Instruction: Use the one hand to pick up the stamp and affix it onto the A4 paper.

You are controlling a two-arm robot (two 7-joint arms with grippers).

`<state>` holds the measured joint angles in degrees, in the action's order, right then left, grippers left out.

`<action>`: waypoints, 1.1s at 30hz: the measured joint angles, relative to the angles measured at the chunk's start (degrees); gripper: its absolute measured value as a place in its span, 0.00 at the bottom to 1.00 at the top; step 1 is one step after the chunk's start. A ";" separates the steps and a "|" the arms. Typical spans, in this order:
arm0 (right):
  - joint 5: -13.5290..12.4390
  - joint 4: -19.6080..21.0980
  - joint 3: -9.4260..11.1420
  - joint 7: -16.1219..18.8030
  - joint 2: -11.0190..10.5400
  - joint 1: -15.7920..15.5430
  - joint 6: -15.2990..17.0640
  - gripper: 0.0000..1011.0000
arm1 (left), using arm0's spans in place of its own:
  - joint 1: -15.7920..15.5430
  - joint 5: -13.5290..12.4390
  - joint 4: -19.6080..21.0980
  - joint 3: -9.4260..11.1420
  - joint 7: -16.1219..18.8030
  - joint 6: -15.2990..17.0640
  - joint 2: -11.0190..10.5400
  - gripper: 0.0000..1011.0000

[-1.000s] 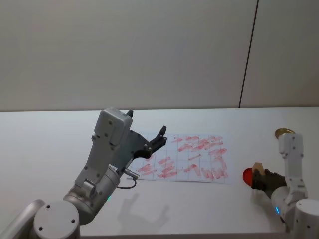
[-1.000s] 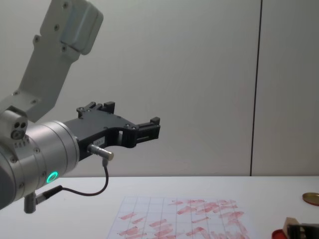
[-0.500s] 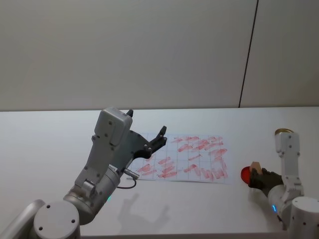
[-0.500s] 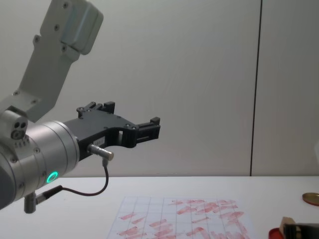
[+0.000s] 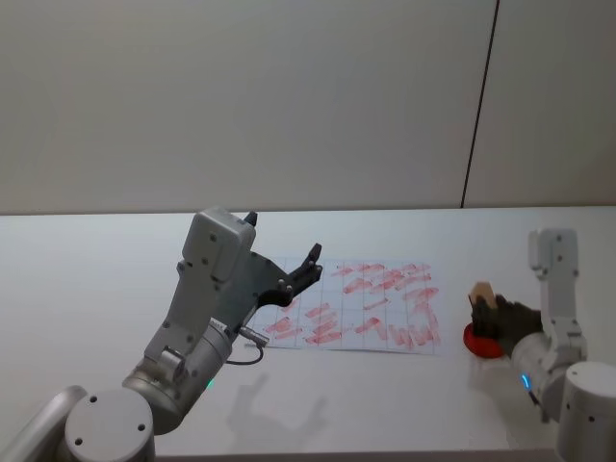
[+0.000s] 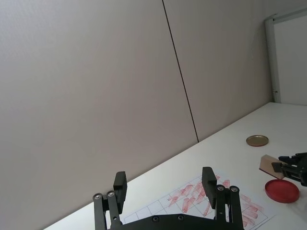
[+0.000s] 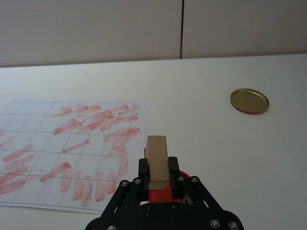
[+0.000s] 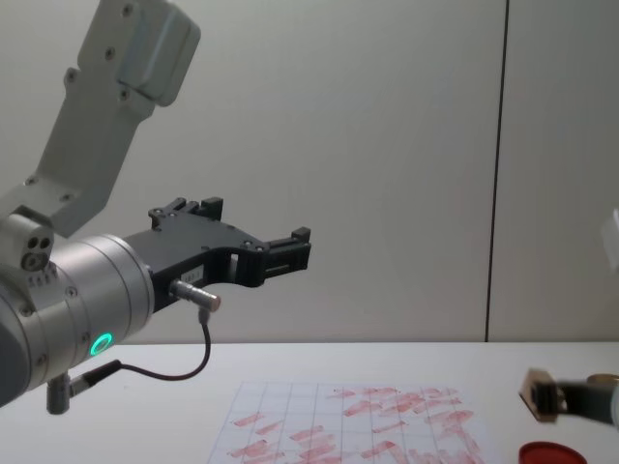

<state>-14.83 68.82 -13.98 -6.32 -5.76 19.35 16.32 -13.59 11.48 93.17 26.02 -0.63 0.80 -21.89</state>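
My right gripper (image 7: 158, 173) is shut on the stamp (image 7: 157, 159), a pale wooden block held upright. The stamp (image 5: 480, 292) hangs just above the round red ink pad (image 5: 478, 342), a little to the right of the A4 paper (image 5: 358, 303). Smeared red marks cover the gridded paper (image 7: 72, 139). From the chest, the stamp (image 8: 535, 396) is clear of the table, above the pad (image 8: 547, 452). My left gripper (image 5: 281, 243) is raised over the paper's left end and stands open, holding nothing.
A gold round disc (image 7: 249, 101) lies on the white table beyond the ink pad, toward the wall. The left arm's body and its dangling black cable (image 8: 184, 367) hang over the table's left part.
The right gripper has lifted the stamp and carried it left, from on the ink pad to above it, nearer the paper. The left arm has not moved.
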 joint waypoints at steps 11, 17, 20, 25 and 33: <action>1.64 6.22 -1.42 2.05 0.40 -1.14 3.85 0.23 | 0.00 0.00 0.00 0.00 0.00 0.00 0.00 0.98; 3.06 5.21 -2.32 3.07 1.39 -0.37 5.61 0.23 | 0.00 0.00 0.00 0.00 0.00 0.00 0.00 0.98; 3.63 3.93 -2.60 3.39 1.86 0.30 5.96 0.23 | 0.00 0.00 0.00 0.00 0.00 0.00 0.00 0.98; 4.70 -0.55 -3.11 3.88 3.17 2.50 6.12 0.23 | 0.00 0.00 0.00 0.00 0.00 0.00 0.00 0.98; 6.13 -10.47 -3.56 4.31 5.57 7.59 4.57 0.23 | 0.00 0.00 0.00 0.00 0.00 0.00 0.00 0.98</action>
<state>-8.70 58.35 -17.55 -2.01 -0.19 26.94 20.89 -13.59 11.48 93.18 26.03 -0.63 0.80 -21.90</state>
